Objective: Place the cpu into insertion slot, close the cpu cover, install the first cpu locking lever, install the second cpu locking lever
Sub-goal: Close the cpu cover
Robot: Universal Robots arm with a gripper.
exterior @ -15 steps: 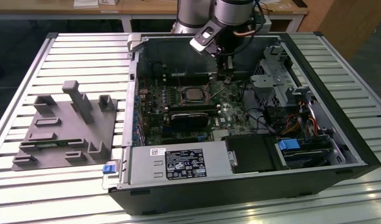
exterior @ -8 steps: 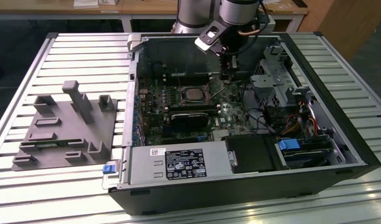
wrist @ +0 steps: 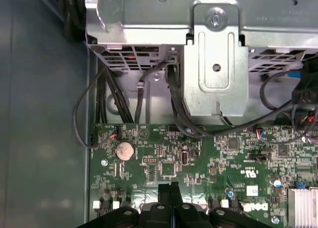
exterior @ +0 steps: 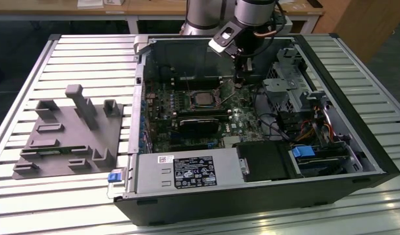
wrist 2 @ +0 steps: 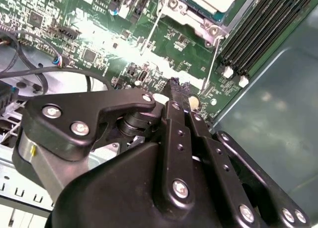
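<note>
Gripper: fingers pressed together and pinching nothing that shows. The tips hang low over the motherboard, just beside the insertion slot on the exterior view's right.
Near locking lever: thin wire rod at the slot edge closest to the fingertips. It looks raised and unlatched, and apart from the fingers.
Far locking lever: thin wire rod on the opposite edge of the slot, also standing clear of the frame.
Cpu cover: silvery frame that appears to lie flat on the slot, around the chip.
Cpu: seated in the slot, grey top showing through the cover window.
Step in hand: judged to be installing the first lever.
Method: bear on the rod with the closed fingertips, sweep it down towards the board, then sideways under its catch. Keep the push along the rod's own arc, since the wire may spring off a narrow tip.
Hazard: memory slots and small board parts crowd the slot, so keep the tips off them.
Surface: the open computer case lies on a slatted metal table. A grey fixture block sits well apart from the slot, on the exterior view's left.
Room: wooden desks stand beyond the table.
</note>
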